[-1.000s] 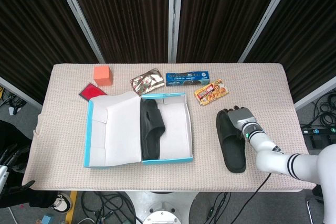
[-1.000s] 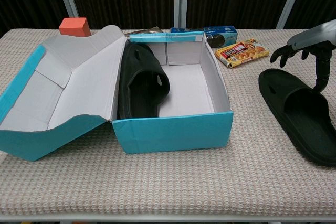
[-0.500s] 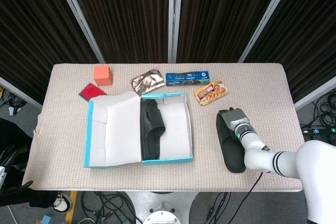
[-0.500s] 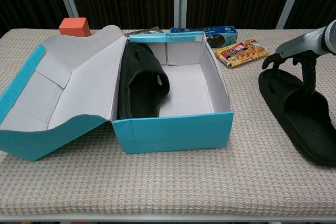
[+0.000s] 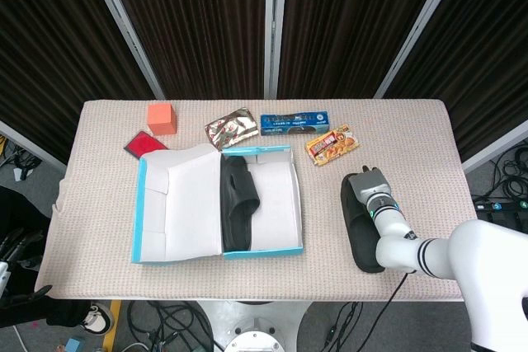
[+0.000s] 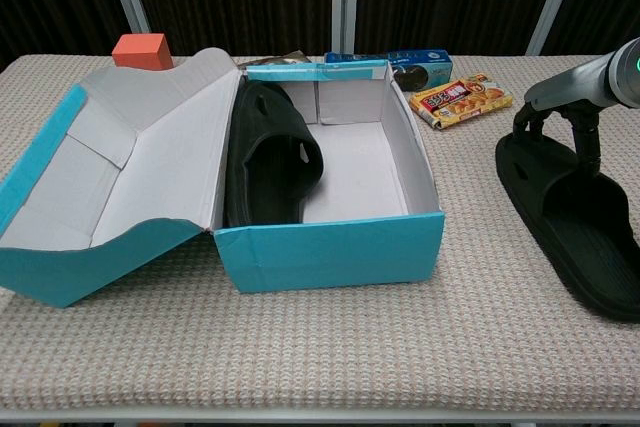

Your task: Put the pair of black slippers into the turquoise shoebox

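Note:
The turquoise shoebox [image 5: 262, 251] lies open at the table's middle, its lid folded out to the left. One black slipper [image 5: 238, 199] leans on its side against the box's left inner wall [image 6: 270, 152]. The second black slipper [image 5: 363, 241] lies flat on the table to the right of the box [image 6: 580, 222]. My right hand [image 5: 369, 189] is down on that slipper's far end and grips its strap, fingers over the outside and thumb inside [image 6: 558, 115]. My left hand [image 5: 16, 261] hangs off the table's left side with its fingers spread, holding nothing.
Along the back of the table lie an orange block [image 5: 162, 118], a red packet [image 5: 144, 144], a foil packet [image 5: 231, 128], a blue biscuit box [image 5: 294, 124] and a snack packet [image 5: 332, 144]. The right half of the box floor [image 6: 360, 172] is bare.
My right hand has come down from just above the slipper's far end and closed on its strap. The slipper has shifted slightly. The box and the other slipper have not moved.

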`<state>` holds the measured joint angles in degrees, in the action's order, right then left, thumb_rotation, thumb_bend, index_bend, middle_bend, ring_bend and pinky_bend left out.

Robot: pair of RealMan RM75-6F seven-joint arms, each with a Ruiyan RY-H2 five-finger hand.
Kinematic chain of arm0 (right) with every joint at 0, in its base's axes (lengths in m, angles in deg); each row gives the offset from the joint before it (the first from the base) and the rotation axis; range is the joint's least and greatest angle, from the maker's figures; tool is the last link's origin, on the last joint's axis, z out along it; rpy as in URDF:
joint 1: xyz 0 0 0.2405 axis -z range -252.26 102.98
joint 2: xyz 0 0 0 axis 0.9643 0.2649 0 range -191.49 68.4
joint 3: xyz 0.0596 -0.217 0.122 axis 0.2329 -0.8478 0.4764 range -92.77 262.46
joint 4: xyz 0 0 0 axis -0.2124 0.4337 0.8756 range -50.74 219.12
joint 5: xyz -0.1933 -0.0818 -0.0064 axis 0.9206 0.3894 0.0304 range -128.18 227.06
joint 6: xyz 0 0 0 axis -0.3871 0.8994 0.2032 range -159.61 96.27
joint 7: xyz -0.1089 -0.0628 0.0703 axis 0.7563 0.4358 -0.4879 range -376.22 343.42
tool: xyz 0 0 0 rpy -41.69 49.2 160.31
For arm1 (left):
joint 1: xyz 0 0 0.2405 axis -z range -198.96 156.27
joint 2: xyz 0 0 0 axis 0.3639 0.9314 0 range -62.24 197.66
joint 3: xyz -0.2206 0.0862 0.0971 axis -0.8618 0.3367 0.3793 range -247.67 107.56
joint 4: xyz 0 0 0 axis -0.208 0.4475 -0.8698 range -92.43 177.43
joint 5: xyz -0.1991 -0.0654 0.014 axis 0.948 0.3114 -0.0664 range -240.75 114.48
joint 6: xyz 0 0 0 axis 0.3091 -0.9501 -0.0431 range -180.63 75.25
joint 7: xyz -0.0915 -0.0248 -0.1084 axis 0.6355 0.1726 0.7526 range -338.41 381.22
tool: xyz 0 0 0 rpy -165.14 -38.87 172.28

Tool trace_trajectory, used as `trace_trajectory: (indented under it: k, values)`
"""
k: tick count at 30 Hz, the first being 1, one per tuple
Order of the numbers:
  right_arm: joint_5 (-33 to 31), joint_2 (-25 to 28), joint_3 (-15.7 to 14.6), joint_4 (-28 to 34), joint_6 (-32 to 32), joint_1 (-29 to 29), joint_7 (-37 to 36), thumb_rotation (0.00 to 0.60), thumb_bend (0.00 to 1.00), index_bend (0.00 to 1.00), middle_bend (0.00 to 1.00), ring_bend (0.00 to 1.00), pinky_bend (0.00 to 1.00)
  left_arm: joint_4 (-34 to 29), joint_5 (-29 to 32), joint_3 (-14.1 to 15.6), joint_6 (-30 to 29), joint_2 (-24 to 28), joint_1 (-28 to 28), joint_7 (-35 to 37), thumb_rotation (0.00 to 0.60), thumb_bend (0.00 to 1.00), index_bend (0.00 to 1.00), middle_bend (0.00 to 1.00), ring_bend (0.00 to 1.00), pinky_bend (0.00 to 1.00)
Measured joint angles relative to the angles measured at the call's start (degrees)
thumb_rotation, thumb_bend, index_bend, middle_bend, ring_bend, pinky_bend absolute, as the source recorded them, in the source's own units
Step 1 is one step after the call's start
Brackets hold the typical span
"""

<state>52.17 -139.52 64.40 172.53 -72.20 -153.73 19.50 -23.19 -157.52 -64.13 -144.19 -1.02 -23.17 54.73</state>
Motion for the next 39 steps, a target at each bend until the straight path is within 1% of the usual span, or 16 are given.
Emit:
trace_trajectory:
  k: [4, 10, 15, 22, 28, 34, 39]
  values:
    - [-0.27, -0.67, 0.27, -0.23, -1.68, 0.28, 1.4, 0.6, 0.0, 0.29, 0.29, 0.03, 0.13, 0.05, -0.03, 0.01, 0.01, 0.04, 0.02, 0.2, 0.6, 0.0, 0.13, 0.19, 0.04, 0.13]
    - [0.77, -1.49, 1.3, -0.47, -4.38, 1.46, 2.92, 0.6, 0.01, 0.41, 0.38, 0.09, 0.17, 0.12, -0.02, 0.17, 0.36, -0.02, 0.03, 0.73, 0.6, 0.0, 0.13, 0.19, 0.04, 0.13]
    - [3.69, -1.21, 2.33, 0.16, -6.91, 3.33, 3.4, 0.6, 0.03, 0.46, 0.42, 0.13, 0.21, -0.06, -0.23, 0.21, 0.4, -0.01, 0.17, 0.56, 0.6, 0.0, 0.13, 0.19, 0.03, 0.13]
    - [8.31, 0.97, 4.04, 1.77, -9.51, 6.44, 2.67, 0.6, 0.03, 0.53, 0.48, 0.2, 0.27, -0.92, -0.59, 0.35, 0.5, 0.19, 0.37, -0.38, 0.6, 0.0, 0.13, 0.19, 0.03, 0.14]
    - [14.03, 4.98, 6.04, 5.07, -11.42, 9.43, 0.12, 0.6, 0.04, 0.56, 0.5, 0.22, 0.29, -1.95, -0.87, 0.49, 0.49, 0.51, 0.46, -1.45, 0.6, 0.0, 0.13, 0.19, 0.03, 0.14]
    - [19.18, 12.06, 8.37, 10.77, -12.99, 11.75, -2.7, 0.6, 0.04, 0.57, 0.51, 0.24, 0.32, -2.88, -1.24, 0.7, 0.58, 0.64, 0.58, -2.49, 0.6, 0.0, 0.13, 0.19, 0.03, 0.14]
    - [25.15, 19.08, 12.36, 15.7, -14.81, 14.2, -8.29, 0.6, 0.05, 0.6, 0.53, 0.28, 0.37, -3.29, -1.36, 0.74, 0.45, 0.83, 0.6, -2.96, 0.6, 0.0, 0.13, 0.19, 0.03, 0.14]
